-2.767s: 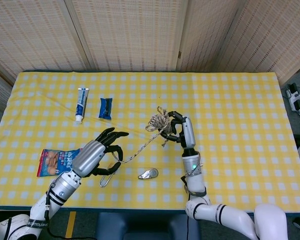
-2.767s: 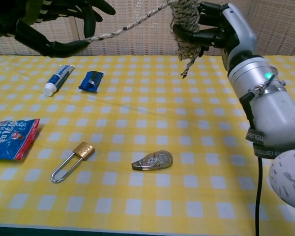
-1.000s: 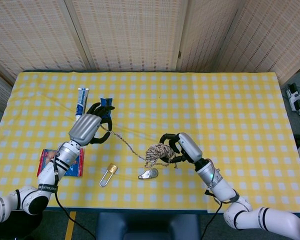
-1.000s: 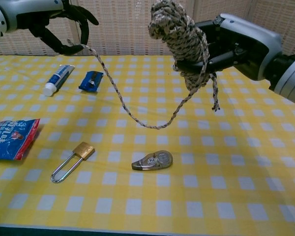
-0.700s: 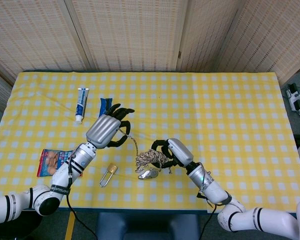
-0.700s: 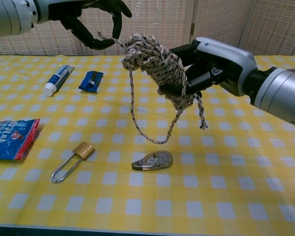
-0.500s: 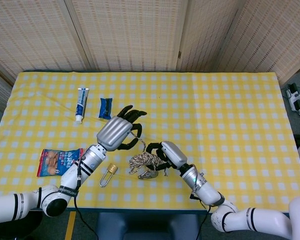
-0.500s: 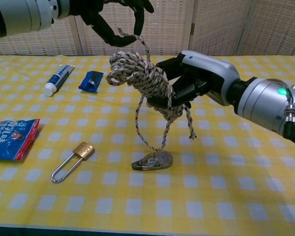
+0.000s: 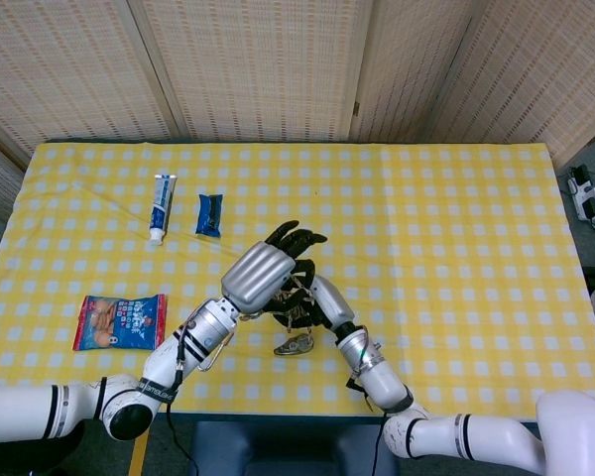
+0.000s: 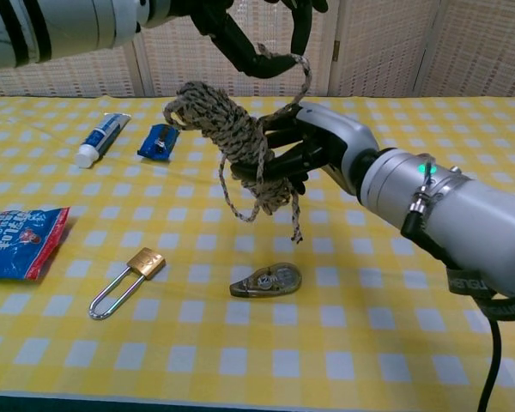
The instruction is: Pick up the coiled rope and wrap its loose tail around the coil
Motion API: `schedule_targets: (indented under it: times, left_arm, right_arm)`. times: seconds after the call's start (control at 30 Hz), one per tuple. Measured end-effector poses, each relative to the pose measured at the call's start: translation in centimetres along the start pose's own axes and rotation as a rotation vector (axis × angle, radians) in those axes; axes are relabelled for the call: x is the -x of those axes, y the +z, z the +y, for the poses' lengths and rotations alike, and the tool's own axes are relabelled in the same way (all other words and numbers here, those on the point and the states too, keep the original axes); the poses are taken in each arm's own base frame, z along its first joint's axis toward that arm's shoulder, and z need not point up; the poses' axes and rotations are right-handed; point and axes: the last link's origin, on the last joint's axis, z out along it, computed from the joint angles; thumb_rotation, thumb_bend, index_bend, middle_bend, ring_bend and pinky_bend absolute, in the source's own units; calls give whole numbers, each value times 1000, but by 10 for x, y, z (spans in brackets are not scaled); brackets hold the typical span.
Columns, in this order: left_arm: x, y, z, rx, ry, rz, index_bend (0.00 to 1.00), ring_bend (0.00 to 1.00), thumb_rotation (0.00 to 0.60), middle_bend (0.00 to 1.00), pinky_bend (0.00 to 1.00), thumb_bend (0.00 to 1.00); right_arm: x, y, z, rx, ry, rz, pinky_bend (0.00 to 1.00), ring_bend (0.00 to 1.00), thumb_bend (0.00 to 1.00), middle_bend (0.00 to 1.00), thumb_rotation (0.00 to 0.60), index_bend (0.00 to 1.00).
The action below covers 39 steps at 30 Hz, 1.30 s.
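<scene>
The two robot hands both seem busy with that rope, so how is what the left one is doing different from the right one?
The right hand grips the coiled rope itself, its fingers closed round the bundle; the left hand pinches only the loose tail above it. In the chest view the right hand comes in from the side at coil height, while the left hand reaches down from higher up. Both are off the table, holding parts of one rope.

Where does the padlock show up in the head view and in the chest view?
Head view: the padlock lies low, left of centre, mostly hidden under the left forearm.
Chest view: the padlock lies in plain sight at lower left, on the checked cloth.
Shared landmark: the correction tape dispenser just to its right in both.
</scene>
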Motion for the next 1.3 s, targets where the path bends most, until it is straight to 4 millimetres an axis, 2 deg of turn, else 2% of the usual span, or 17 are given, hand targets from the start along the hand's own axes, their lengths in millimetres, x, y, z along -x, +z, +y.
schedule_targets:
  times: [0.2,0.4,0.77,1.07,1.3]
  left_arm:
    - [-1,-10,-7,-16,-50,4,618,115,600,147,0,504]
    - [-2,-24,-24,-58,-105,22,618,114,600,144,0,504]
    - [-1,-55,-79,-191,-197,40,619,109,600,145,0,504]
    - [6,-72,-126,-315,-155,14,619,109,600,145,0,504]
    - [8,-80,-158,-416,-151,11,619,109,600,145,0,504]
  right_arm:
    - [-3,10,-4,2,164,137,792,904,784,789,600,960]
    - [-14,16,0,-4,316,237,792,902,784,789,600,961]
    - [-38,14,2,-84,483,310,792,899,785,790,600,960]
    - [-62,7,-7,-199,467,267,792,905,786,790,600,961]
    - [-59,10,-18,-238,371,180,792,908,786,790,600,961]
